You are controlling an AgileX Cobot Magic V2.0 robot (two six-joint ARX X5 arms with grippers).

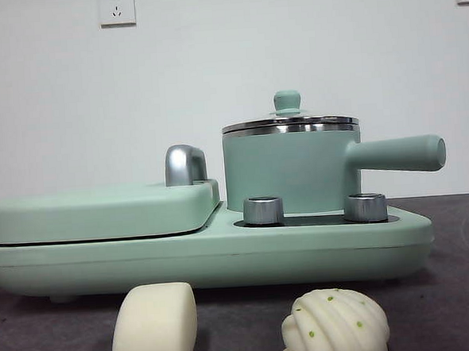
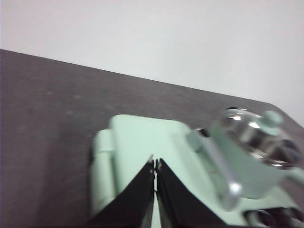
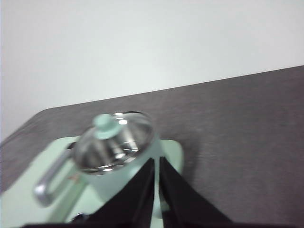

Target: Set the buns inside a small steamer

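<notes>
- We find the small steamer (image 1: 291,166) lidded on the right of the mint-green cooker base (image 1: 207,253).
- The smooth bun (image 1: 154,327) and the ridged bun (image 1: 334,325) lie on the table (image 1: 456,289), just before the base.
- We note the left gripper (image 2: 155,164) and right gripper (image 3: 156,161) pressed together, holding nothing, high in front of the cooker.

matt mint steamer (image 1: 290,172) with shiny steel rim; smooth cream bun (image 1: 155,327)

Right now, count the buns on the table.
2. The smooth cream-white oblong bun stands in front of the flat mint-green grill lid; the white ridged green-specked bun lies below the mint-green pot.
</notes>
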